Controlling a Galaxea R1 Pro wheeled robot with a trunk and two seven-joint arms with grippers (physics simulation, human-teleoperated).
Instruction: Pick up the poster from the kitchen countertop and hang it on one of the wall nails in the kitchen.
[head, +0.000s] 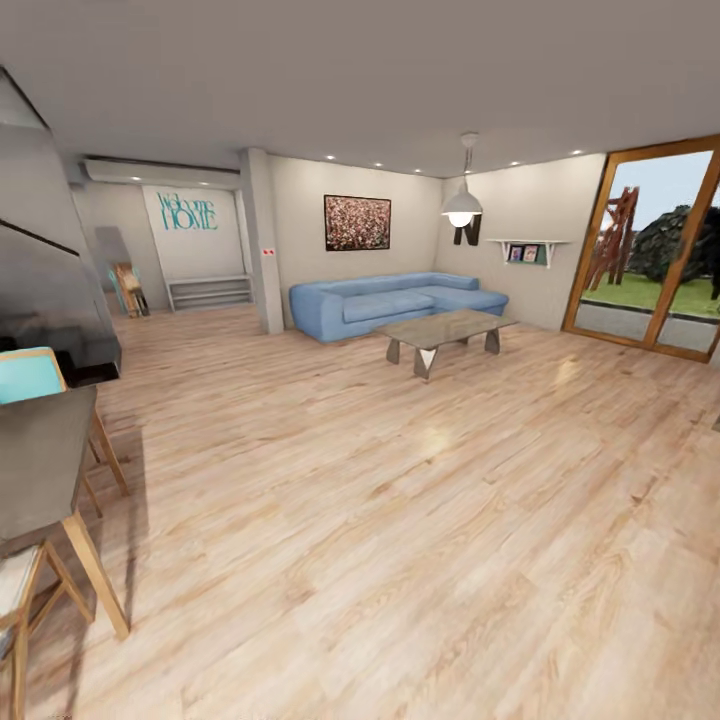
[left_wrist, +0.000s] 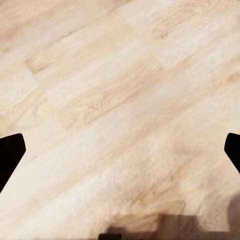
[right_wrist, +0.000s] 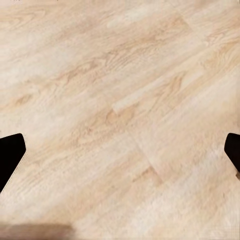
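Head view: open living area, pale wood plank floor (head: 400, 520) across most of the frame. Blue sectional sofa (head: 395, 303) at about 12 o'clock, low coffee table (head: 445, 338) just in front of it. Wide reddish speckled framed picture (head: 357, 222) on the wall above the sofa — not the task's poster. Pendant lamp (head: 461, 207) at 1 o'clock, glass sliding door (head: 655, 250) at 2 o'clock. At 9 o'clock, the edge of a dark-topped table (head: 40, 455) with a turquoise-backed chair (head: 28, 375) behind it.

Left gripper (left_wrist: 120, 150): dark fingertips at opposite edges of its wrist view, jaws wide apart, bare floorboards between them. Right gripper (right_wrist: 120, 150): same — spread wide, holding nothing, plank floor underneath.

Location of the task's things: cannot tell from these views; poster, kitchen countertop and wall nails are not identifiable here.

Progress, as judged: nothing accomplished so far. Both pincers are empty, so the pick-up is not yet done. Remaining — reach the kitchen, find the worktop, grasp the poster, locate a nail, hang it. Essentially the whole task.
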